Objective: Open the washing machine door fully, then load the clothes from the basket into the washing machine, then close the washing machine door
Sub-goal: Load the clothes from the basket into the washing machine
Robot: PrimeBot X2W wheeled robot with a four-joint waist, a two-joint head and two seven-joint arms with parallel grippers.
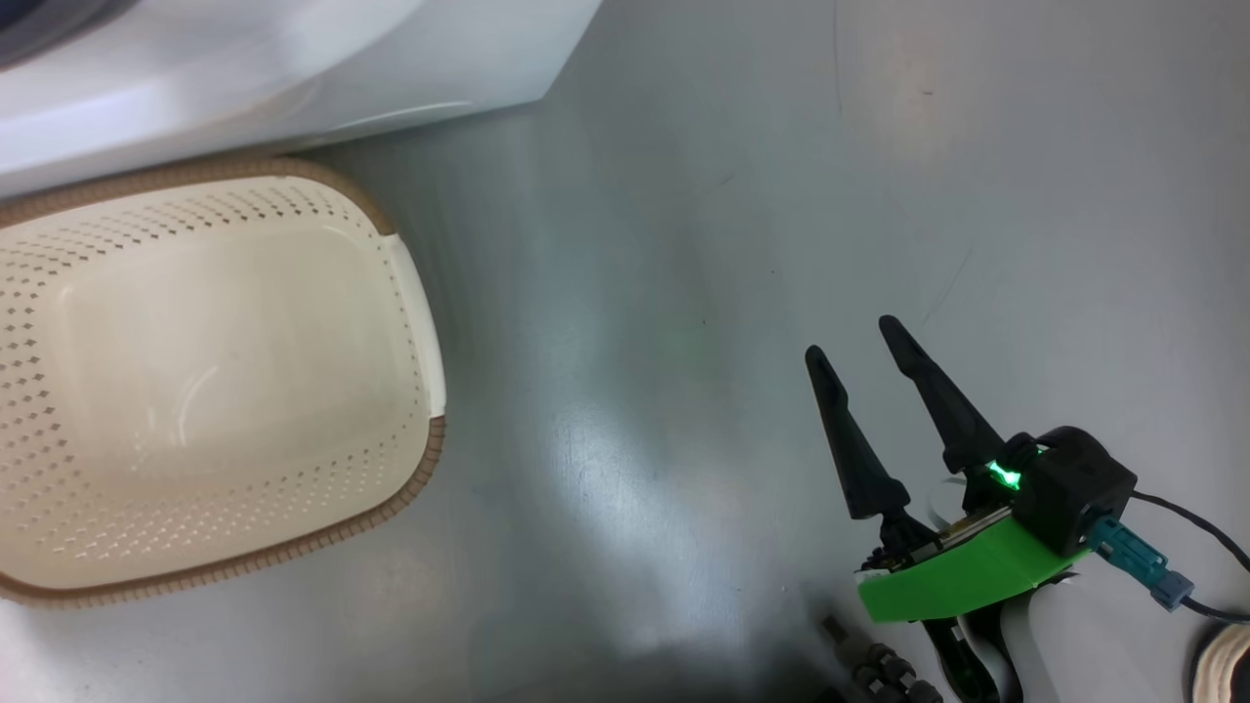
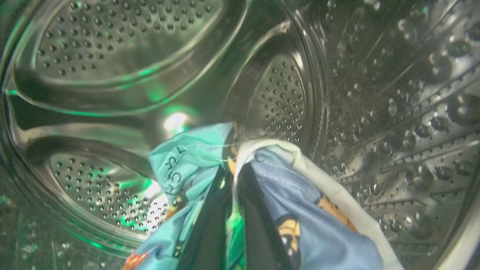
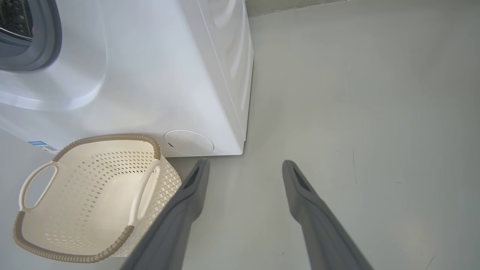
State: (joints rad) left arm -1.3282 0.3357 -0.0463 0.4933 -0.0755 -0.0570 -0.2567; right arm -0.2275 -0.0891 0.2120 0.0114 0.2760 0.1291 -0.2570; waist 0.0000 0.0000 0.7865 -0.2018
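My left gripper (image 2: 234, 168) is inside the steel perforated drum (image 2: 112, 56) of the washing machine (image 3: 150, 75), shut on the clothes (image 2: 307, 225), a light blue bundle with orange-brown figures and white lining that hangs around its dark fingers. The cream-white basket (image 1: 420, 322) with its brown rim stands on the floor against the machine's front, nothing in it; the right wrist view shows the basket (image 3: 41, 240) too. My right gripper (image 1: 859, 337) hovers open over the grey floor to the right of the basket, nothing between its fingers (image 3: 191, 187). The washing machine door is out of view.
The washing machine's white front (image 1: 293, 59) runs along the top left of the head view. A grey rubber ring (image 3: 48, 41) edges the opening. Bare grey floor (image 3: 356, 112) spreads to the machine's right. A cable (image 1: 1201, 527) trails from my right wrist.
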